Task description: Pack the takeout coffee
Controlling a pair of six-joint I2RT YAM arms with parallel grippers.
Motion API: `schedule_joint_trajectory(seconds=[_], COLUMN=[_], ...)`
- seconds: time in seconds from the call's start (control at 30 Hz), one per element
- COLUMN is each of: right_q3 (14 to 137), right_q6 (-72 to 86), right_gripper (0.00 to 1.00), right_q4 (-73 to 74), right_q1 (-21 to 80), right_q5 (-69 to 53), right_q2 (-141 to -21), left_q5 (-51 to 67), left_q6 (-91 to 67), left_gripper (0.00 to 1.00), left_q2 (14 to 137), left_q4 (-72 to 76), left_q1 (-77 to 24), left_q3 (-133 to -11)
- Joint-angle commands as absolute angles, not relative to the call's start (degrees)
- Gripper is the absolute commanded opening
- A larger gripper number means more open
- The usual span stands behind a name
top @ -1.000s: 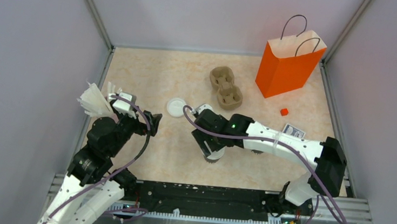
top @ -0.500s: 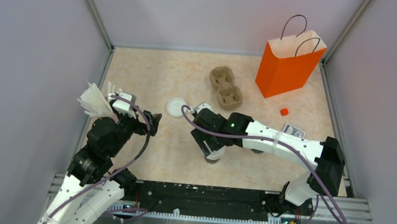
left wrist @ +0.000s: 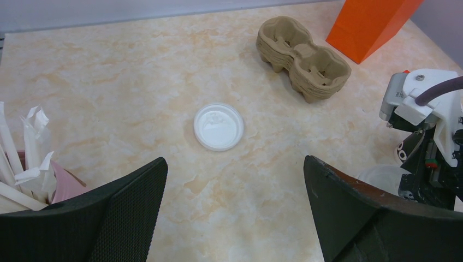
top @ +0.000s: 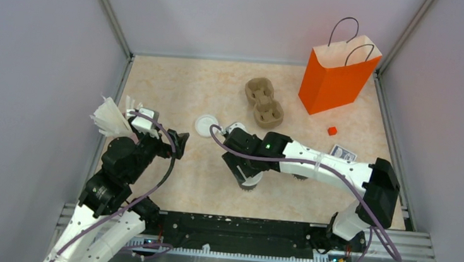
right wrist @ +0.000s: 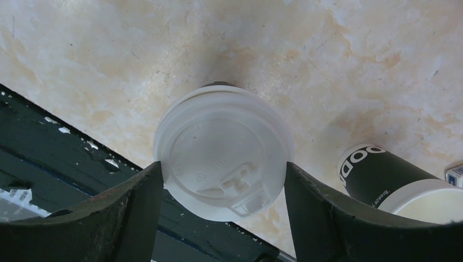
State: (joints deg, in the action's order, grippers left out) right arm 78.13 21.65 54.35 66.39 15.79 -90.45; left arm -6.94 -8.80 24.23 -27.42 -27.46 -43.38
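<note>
The takeout coffee (right wrist: 221,147) shows in the right wrist view as a round white lid seen from above, with the cup's dark base just past it. My right gripper (right wrist: 224,170) is shut on it, one finger against each side of the lid rim. From above, the cup (top: 251,183) peeks out under this gripper (top: 248,175) near the table's front middle. I cannot tell if it rests on the table. My left gripper (left wrist: 235,164) stands wide open and holds nothing, at the left (top: 181,144).
A loose white lid (top: 205,125) lies between the arms. The brown pulp tray (top: 264,101) and orange bag (top: 338,74) stand further back. A dark cup (right wrist: 382,177) stands beside my right gripper. Straws in a pink holder (top: 111,118) stand at the left.
The right arm has shifted a little to the left with the cup in its fingers. The left arm has not moved.
</note>
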Motion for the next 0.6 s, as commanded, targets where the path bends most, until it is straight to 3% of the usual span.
schedule_joint_trajectory(seconds=[0.0,0.57], right_q3=[78.8,81.2], right_q6=[21.6,22.5], right_gripper=[0.72,0.71], right_q4=[53.4,55.0], right_q1=[67.2,67.7], right_q5=[16.7,17.8], right_q2=[-91.1,-89.1], left_q5=[-7.4,-7.7], left_q6=[-8.1,-8.1], left_gripper=[0.99,0.99], left_q2=[23.6,23.2], left_q4=[-25.5,-25.5], left_q1=[-27.4,-27.3], left_q3=[-42.9,-43.0])
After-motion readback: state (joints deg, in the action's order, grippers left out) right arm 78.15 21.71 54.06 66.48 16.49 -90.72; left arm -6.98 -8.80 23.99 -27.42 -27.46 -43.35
